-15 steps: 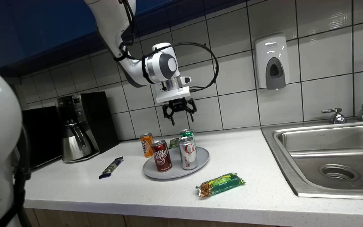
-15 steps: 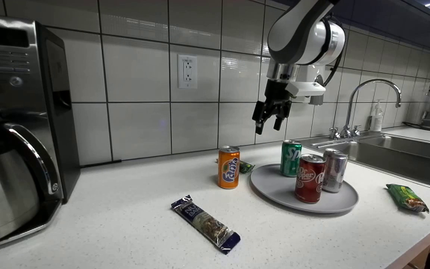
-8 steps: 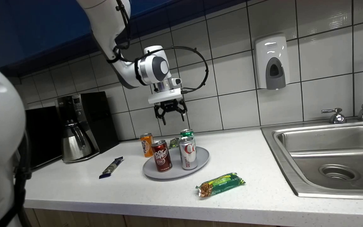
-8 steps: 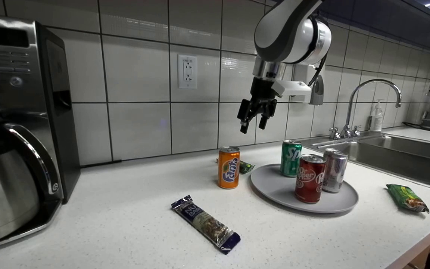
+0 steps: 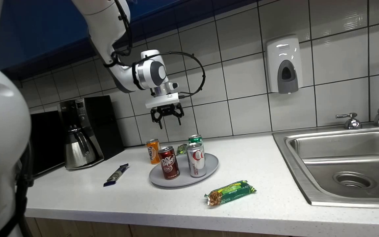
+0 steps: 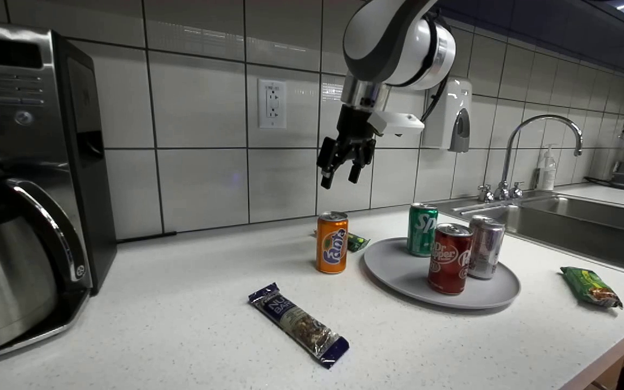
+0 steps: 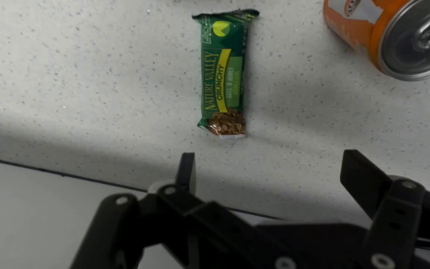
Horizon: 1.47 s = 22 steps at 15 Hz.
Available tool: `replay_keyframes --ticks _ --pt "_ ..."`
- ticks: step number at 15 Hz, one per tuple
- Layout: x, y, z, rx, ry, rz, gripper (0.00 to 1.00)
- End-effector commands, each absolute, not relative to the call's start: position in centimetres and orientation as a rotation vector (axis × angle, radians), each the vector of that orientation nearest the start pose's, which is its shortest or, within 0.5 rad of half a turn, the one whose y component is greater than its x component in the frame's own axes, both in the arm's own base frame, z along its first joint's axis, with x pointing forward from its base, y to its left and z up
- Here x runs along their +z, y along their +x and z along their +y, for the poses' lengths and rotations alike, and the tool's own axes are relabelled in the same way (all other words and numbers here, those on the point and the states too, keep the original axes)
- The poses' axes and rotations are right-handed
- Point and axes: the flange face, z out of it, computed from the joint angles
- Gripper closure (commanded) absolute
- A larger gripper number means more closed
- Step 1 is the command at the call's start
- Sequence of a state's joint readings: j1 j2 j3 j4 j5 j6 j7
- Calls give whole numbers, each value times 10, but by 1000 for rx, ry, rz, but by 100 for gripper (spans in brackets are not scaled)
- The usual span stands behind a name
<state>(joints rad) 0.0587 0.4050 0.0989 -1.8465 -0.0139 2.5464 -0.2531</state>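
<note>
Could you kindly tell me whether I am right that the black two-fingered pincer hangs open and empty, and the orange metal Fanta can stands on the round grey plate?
Not quite: the orange metal Fanta can stands on the white speckled countertop, apart from the round grey plate, as an exterior view shows. The black two-fingered pincer does hang open and empty.

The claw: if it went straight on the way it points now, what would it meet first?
Pointing down, the open claw would probably meet the green bar in the wrist view first, or the countertop just beside it; the depth is unclear.
</note>
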Motion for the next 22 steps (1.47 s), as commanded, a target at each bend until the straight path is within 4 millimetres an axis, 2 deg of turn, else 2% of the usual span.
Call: replay_keyframes --ticks 1,8,14,16,22 --pt "340 672 120 -474 -3003 -689 0" --pt "327 685 157 -448 -2950 -775 0" --pt "315 683 184 -354 -2924 -827 0" --pt "312 680 188 -326 -2924 -827 0" --pt "304 672 183 -269 -2935 -805 0"
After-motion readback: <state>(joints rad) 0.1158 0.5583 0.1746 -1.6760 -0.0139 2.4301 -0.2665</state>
